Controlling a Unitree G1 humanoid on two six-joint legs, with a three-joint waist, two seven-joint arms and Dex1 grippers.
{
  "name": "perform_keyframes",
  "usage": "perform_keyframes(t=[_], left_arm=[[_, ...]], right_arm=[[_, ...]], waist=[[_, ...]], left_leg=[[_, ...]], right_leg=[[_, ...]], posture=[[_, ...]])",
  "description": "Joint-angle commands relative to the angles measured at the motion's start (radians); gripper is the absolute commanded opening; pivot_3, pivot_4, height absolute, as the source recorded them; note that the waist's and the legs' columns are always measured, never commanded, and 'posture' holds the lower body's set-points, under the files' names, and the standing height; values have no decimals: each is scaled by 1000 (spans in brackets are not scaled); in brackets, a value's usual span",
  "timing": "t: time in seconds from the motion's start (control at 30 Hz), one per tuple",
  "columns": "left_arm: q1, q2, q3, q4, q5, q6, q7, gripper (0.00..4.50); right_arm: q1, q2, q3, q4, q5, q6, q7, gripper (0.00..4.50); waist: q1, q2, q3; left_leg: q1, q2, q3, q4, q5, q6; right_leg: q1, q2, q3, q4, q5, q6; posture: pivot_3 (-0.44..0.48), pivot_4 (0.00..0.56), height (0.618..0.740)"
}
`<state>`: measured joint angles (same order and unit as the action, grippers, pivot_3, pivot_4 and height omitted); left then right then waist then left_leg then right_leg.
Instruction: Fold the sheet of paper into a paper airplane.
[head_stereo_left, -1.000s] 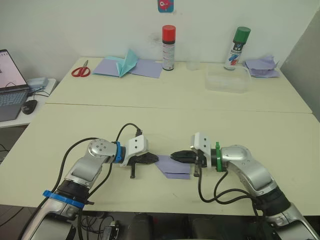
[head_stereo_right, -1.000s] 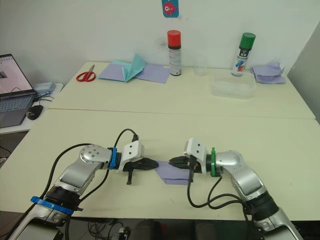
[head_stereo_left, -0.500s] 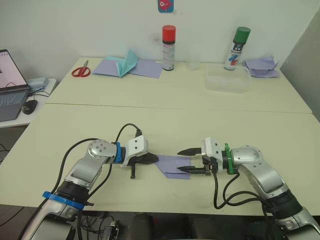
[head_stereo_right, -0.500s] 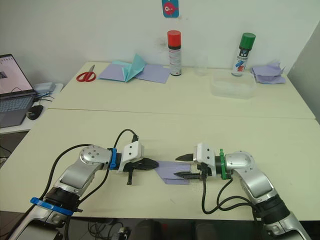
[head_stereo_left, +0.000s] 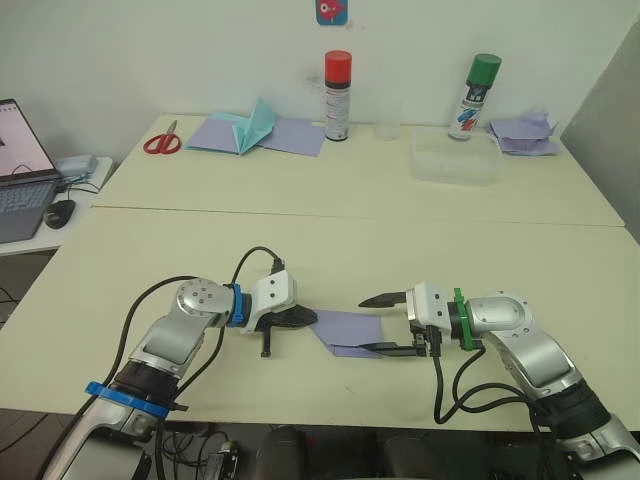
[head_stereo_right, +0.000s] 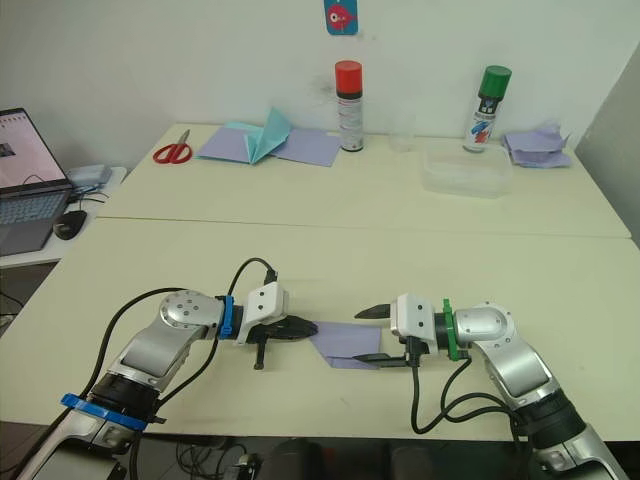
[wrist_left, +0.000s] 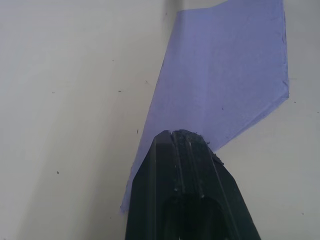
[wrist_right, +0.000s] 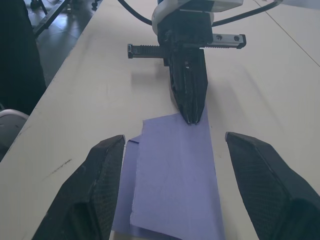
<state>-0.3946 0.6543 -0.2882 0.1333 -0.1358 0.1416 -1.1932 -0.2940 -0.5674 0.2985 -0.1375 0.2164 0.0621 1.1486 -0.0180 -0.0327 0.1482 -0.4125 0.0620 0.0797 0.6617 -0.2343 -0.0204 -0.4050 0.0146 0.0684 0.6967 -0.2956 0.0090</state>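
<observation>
The sheet of paper (head_stereo_left: 348, 332) lies flat on the near table as a small folded lavender wedge. My left gripper (head_stereo_left: 308, 318) is shut, and its closed tips (wrist_right: 192, 116) rest on the paper's left corner. In the left wrist view the shut fingers (wrist_left: 179, 145) overlap the edge of the paper (wrist_left: 225, 75). My right gripper (head_stereo_left: 384, 323) is open at the paper's right end, with one finger (wrist_right: 107, 165) on each side of it and nothing held. No finished paper airplane is in view.
On the far table stand a red-capped spray can (head_stereo_left: 337, 96), a green-capped spray can (head_stereo_left: 473, 97) and a clear plastic box (head_stereo_left: 455, 158). Scissors (head_stereo_left: 161, 142), lavender sheets with a teal shape (head_stereo_left: 255, 130) and a crumpled paper heap (head_stereo_left: 522, 133) lie there too. A laptop (head_stereo_left: 20, 185) sits at the left.
My right gripper has opened, let go of the paper's right end and drawn back a little to the right. The left gripper and the paper have stayed put.
</observation>
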Motion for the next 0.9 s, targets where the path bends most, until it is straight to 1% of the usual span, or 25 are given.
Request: perform_keyframes(t=[0.03, 0.9], left_arm=[[17, 2, -31, 38, 48, 10, 2, 0], [11, 2, -33, 46, 49, 1, 1, 0]], right_arm=[[-14, 0, -6, -1, -6, -17, -1, 3330], [-13, 0, -4, 15, -23, -26, 4, 3330]], waist=[[0, 0, 0], [1, 0, 0]], left_leg=[[0, 0, 0, 0, 0, 0], [0, 0, 0, 0, 0, 0]], right_leg=[[0, 0, 0, 0, 0, 0], [0, 0, 0, 0, 0, 0]], posture=[[0, 150, 740], [0, 150, 740]])
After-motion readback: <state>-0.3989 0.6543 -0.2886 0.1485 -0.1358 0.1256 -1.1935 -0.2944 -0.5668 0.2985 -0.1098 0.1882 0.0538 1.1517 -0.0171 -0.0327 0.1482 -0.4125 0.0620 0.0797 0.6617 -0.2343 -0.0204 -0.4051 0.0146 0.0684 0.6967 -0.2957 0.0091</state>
